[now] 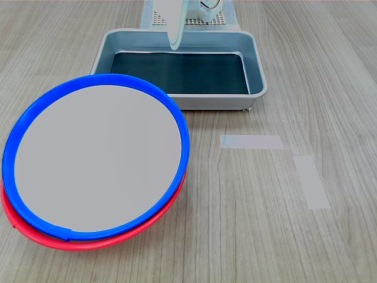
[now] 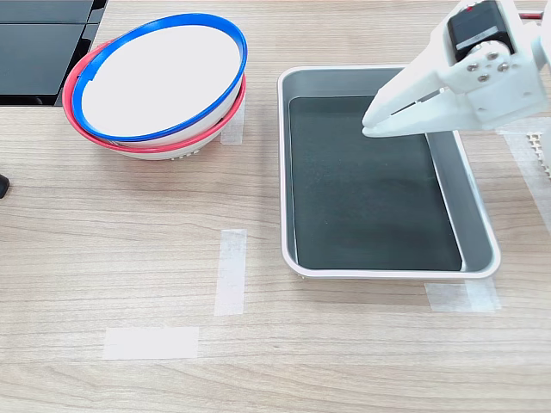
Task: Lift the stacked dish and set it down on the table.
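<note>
The stacked dish (image 1: 97, 159) (image 2: 159, 77), with a blue rim and a pale flat centre, rests slightly tilted on top of a red-rimmed dish (image 1: 35, 233) (image 2: 86, 133). The pair sits on the table (image 1: 247, 236) (image 2: 103, 215), at the first exterior view's left and the second exterior view's upper left. My white gripper (image 1: 175, 46) (image 2: 366, 129) hovers over the metal tray, well apart from the dishes. Its fingers are together with nothing between them, tips pointing toward the second exterior view's left.
A grey metal tray (image 1: 182, 103) (image 2: 284, 172) with a dark bottom lies under the gripper. Two pale tape strips (image 1: 251, 142) (image 2: 230, 271) mark the tabletop beside the tray. A black panel (image 2: 43, 43) borders the second exterior view's top left.
</note>
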